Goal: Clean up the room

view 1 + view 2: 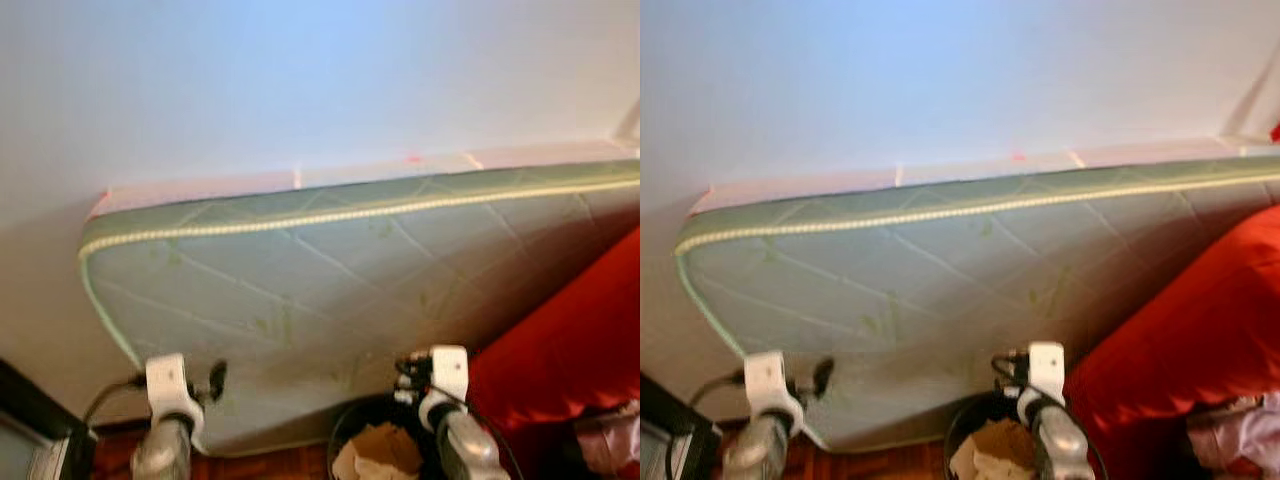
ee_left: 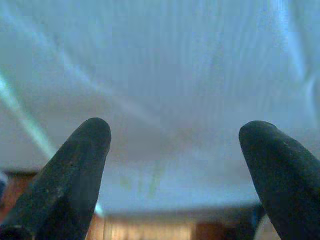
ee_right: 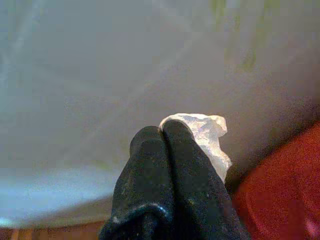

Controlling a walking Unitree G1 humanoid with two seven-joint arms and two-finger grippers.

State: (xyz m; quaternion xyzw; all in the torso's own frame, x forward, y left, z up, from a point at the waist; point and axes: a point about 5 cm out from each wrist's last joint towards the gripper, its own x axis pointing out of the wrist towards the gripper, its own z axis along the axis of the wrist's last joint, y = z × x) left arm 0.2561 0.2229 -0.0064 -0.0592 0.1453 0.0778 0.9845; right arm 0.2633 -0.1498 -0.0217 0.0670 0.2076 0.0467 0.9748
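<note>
R claw (image 3: 162, 132) pinches paper wad (image 3: 207, 132), poking past tips; L claw (image 2: 175, 135) open.

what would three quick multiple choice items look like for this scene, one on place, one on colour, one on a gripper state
1. Where does the mattress stand?
A. flat on the floor
B. on edge, against the wall
C. on a bed frame

2. What colour is the cushion on the robot's right?
A. red
B. blue
C. yellow

3. How is the right gripper?
A. wide open, empty
B. shut on a crumpled white paper
C. shut on a spoon

Key: 1 B, the pale green mattress stands on its long edge against the wall. 2 A, the cushion is bright red. 3 B, the right wrist view shows its fingers together with crumpled white paper pinched at the tips, above the black bin; the left gripper is open.
</note>
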